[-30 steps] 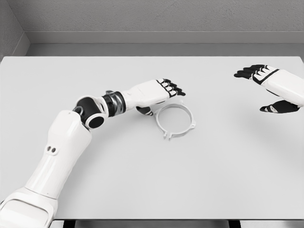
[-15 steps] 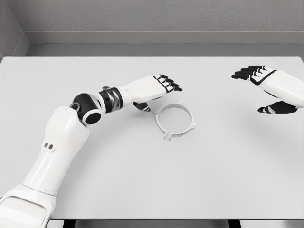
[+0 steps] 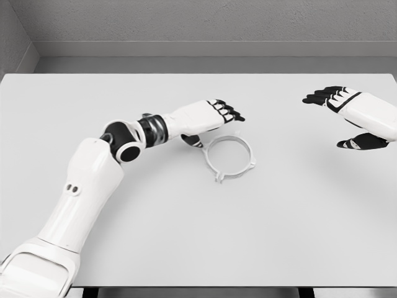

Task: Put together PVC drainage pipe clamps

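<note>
A white ring-shaped pipe clamp [image 3: 229,158] lies flat near the middle of the white table [image 3: 198,236], its small tabs pointing toward the front. My left hand [image 3: 211,124] hovers just above and behind the clamp's left rim, palm down, fingers stretched out and open, thumb close to the ring's edge. It holds nothing. My right hand [image 3: 350,118] floats at the far right, well away from the clamp, fingers spread and thumb apart, empty.
The table's back edge stands a little away from a grey wall [image 3: 198,25]. My left arm [image 3: 93,180] stretches diagonally across the table's left half.
My left hand has drifted slightly right and forward, closer over the clamp's left rim. The clamp and the right hand have stayed nearly still.
</note>
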Available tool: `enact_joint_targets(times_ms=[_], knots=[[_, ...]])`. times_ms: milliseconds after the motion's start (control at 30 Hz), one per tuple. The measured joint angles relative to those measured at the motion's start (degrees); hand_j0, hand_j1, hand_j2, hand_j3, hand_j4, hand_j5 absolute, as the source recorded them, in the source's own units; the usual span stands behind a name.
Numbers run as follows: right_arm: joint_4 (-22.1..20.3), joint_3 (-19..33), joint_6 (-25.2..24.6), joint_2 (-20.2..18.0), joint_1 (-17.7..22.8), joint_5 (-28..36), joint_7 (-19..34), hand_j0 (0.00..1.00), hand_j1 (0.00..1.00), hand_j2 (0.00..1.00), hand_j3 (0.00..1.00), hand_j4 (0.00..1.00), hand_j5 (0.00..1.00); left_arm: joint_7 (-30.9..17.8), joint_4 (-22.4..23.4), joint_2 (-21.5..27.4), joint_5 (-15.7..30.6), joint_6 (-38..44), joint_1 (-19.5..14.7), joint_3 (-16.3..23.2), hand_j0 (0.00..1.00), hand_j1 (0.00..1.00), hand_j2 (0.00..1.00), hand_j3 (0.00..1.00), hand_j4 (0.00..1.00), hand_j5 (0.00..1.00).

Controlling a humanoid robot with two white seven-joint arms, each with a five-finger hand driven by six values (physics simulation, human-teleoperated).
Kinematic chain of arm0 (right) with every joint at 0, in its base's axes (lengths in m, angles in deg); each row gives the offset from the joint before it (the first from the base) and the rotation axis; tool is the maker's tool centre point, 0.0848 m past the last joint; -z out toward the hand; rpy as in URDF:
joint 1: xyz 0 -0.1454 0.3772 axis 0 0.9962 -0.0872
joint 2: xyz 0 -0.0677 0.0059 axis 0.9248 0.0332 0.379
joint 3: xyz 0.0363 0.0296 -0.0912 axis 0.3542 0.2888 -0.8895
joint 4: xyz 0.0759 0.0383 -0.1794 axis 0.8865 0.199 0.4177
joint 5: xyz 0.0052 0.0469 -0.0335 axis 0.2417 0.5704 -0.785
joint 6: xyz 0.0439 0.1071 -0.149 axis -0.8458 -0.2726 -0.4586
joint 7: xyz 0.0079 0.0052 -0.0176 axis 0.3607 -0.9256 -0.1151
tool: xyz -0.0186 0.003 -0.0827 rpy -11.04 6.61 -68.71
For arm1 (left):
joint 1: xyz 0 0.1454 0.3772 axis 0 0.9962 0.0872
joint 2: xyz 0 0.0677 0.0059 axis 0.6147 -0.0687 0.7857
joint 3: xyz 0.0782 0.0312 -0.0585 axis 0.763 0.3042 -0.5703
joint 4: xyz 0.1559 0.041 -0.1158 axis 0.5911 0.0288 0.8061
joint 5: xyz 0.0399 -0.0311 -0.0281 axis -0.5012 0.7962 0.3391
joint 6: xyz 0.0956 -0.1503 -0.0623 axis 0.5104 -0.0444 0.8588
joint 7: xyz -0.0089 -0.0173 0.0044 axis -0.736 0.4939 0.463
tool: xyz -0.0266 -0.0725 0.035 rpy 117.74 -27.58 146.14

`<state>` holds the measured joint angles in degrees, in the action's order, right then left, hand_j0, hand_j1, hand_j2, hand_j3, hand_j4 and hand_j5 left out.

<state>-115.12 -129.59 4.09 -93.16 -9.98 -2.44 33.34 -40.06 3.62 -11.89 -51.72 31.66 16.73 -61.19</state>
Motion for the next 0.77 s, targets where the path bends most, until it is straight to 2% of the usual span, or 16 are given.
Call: enact_joint_targets(times_ms=[233,300,367,467,533,667,767], knots=[[0.0,0.0,0.0,-0.1,0.0,0.0,0.0,1.00,1.00,1.00,1.00,1.00,1.00,0.0,-0.5,0.4,0.3,0.0,-0.1,-0.3,1.00,1.00,1.00,1.00,1.00,1.00],[0.0,0.0,0.0,-0.1,0.0,0.0,0.0,1.00,1.00,1.00,1.00,1.00,1.00,0.0,-1.8,2.1,0.8,0.0,0.2,-1.1,1.00,1.00,1.00,1.00,1.00,1.00],[-0.2,0.0,0.0,-0.1,0.0,0.0,0.0,1.00,1.00,1.00,1.00,1.00,1.00,0.0,-4.5,5.5,4.3,0.0,-0.1,-2.6,1.00,1.00,1.00,1.00,1.00,1.00],[-0.5,0.1,0.0,-0.2,0.0,0.0,0.1,1.00,1.00,1.00,1.00,1.00,1.00,0.1,-8.7,13.5,13.9,0.0,1.6,-7.0,1.00,1.00,1.00,1.00,1.00,1.00],[-0.6,0.1,0.0,-0.3,0.0,0.0,0.1,1.00,1.00,1.00,1.00,1.00,1.00,0.1,-9.8,18.8,17.4,-0.1,5.8,-10.5,1.00,1.00,1.00,1.00,1.00,1.00],[-0.8,0.1,0.0,-0.3,0.0,-0.2,0.1,1.00,1.00,1.00,1.00,1.00,1.00,0.1,-10.3,26.5,20.0,0.0,10.5,-18.0,1.00,1.00,1.00,1.00,1.00,1.00],[-0.8,0.1,0.1,-0.3,0.0,-0.2,0.1,1.00,1.00,1.00,1.00,1.00,1.00,0.1,-9.8,30.1,20.5,0.0,12.0,-22.0,1.00,1.00,1.00,1.00,1.00,1.00]])
